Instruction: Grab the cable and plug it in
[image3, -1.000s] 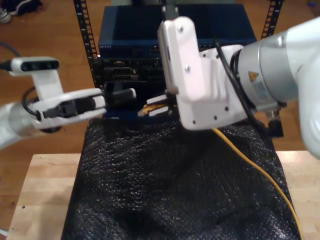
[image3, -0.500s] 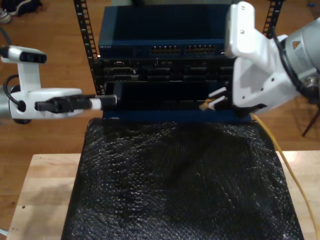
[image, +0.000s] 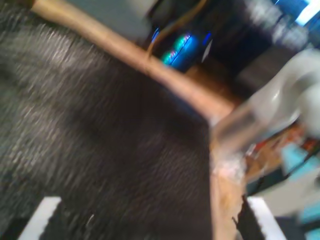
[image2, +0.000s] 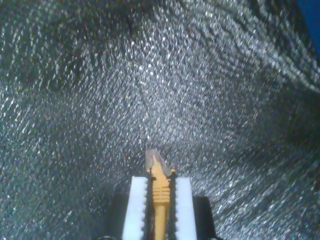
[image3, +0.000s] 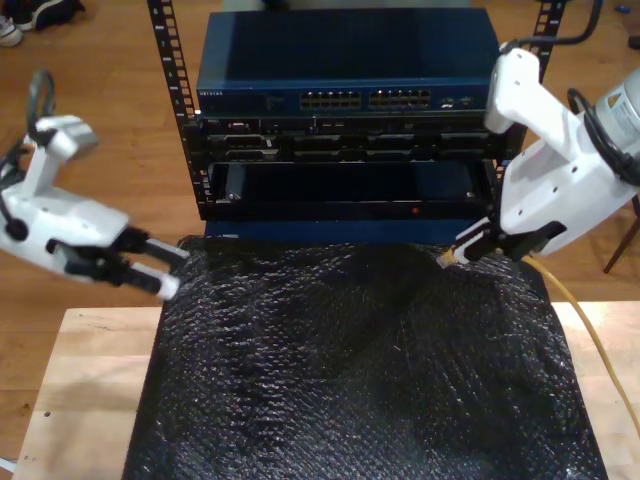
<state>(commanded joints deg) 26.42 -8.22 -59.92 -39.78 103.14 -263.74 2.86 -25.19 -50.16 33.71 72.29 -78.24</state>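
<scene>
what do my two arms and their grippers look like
Both arms have white plastic gripper housings. My second gripper has white ribbed finger pads on black mounts, behind a silver-grey arm segment with black cabling. My first gripper has black fingers with white tips.

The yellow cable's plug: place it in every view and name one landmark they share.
Exterior view: the plug sits at my second gripper, toward the exterior view's right, over the black mat.
Second wrist view: it sticks out between the white pads.
First wrist view: too blurred to find.
Shared landmark: the black mat.
</scene>
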